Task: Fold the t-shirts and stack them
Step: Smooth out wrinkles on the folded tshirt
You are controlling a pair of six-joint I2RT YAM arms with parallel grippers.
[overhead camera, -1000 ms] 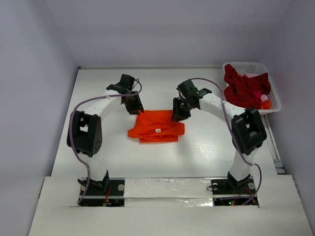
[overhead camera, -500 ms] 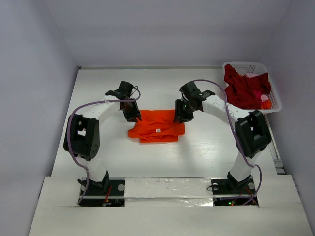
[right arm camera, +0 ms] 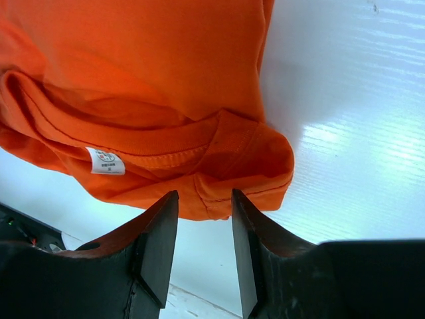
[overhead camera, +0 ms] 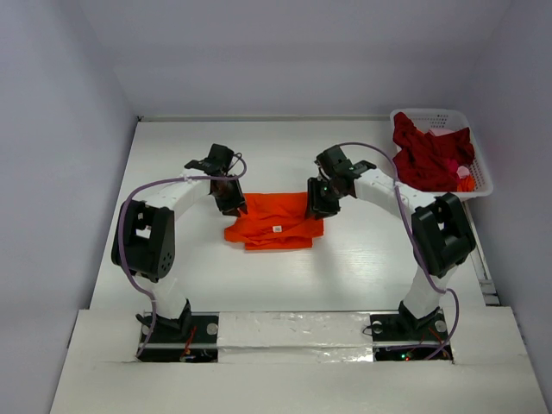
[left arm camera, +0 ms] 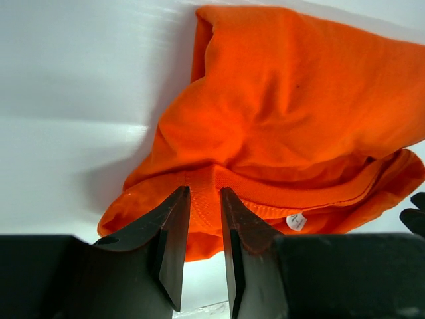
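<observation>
The bright orange t-shirt [overhead camera: 274, 222] lies folded in a small bundle on the white table, its neck label facing up. My left gripper [overhead camera: 233, 200] hovers at the bundle's back left corner. In the left wrist view the left gripper [left arm camera: 205, 191] stands narrowly open, its tips just over the shirt's hem [left arm camera: 265, 199] with nothing pinched. My right gripper [overhead camera: 316, 203] sits at the back right corner. In the right wrist view it [right arm camera: 204, 193] is open above the orange shirt's folded edge [right arm camera: 239, 166]. The dark crimson t-shirt [overhead camera: 427, 155] lies crumpled in the basket.
A white lattice basket [overhead camera: 479, 185] stands at the back right of the table, holding the crimson shirt and a small bit of orange and pink. Grey walls enclose the table on the left, back and right.
The left gripper has come nearer and lower, to the shirt's back left corner. The right gripper has shifted slightly and its jaws have spread. The orange shirt lies as before.
</observation>
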